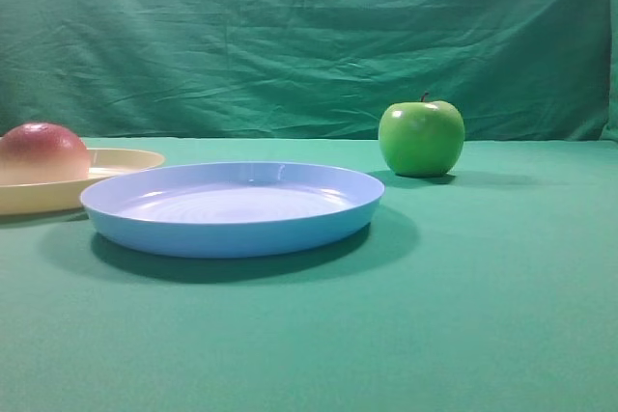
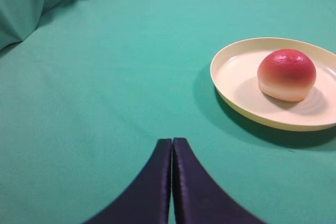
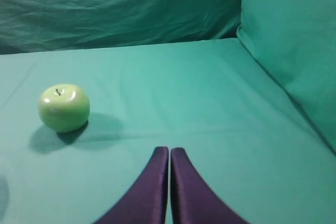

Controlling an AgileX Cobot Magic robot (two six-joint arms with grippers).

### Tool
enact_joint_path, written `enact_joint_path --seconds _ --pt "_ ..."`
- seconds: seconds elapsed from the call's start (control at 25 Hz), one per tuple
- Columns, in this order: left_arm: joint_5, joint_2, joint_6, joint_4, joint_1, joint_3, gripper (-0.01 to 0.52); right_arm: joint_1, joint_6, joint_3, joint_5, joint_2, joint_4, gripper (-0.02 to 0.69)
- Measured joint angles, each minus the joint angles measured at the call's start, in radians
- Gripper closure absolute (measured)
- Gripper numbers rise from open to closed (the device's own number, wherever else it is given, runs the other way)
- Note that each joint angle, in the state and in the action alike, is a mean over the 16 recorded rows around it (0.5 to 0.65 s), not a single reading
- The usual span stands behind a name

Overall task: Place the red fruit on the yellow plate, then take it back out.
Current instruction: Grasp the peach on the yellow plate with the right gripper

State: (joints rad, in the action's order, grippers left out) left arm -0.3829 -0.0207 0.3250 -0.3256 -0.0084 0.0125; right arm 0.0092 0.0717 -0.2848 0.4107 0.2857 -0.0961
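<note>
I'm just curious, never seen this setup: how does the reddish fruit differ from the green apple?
The red fruit is dull red fading to pale pinkish-yellow at its base; the green apple is glossy green all over. The red fruit sits on the yellow plate, while the green apple stands directly on the green cloth. The green apple shows a dark stem; no stem shows on the red fruit. Both are round and untouched by any gripper.

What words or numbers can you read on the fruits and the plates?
None: no words, numbers, labels or signs can be read in any view.
The red fruit: plain skin, no sticker.
The yellow plate: plain.
The blue plate: plain.
The green apple: only shiny highlights, no label.
The green cloth: no print.
</note>
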Motion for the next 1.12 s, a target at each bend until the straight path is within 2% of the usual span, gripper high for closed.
enact_joint_path --seconds 0.28,0.8,1.12 --pt "0.0 0.0 0.0 0.0 0.0 0.0 0.514 0.0 0.175 -0.208 0.117 0.243 -0.192 0.665" --pt "0.0 0.0 0.0 0.0 0.0 0.0 0.514 0.009 0.736 -0.436 0.391 0.689 -0.745 0.665" --pt "0.0 0.0 0.0 0.0 0.0 0.0 0.514 0.108 0.879 -0.616 0.477 0.969 -0.882 0.665"
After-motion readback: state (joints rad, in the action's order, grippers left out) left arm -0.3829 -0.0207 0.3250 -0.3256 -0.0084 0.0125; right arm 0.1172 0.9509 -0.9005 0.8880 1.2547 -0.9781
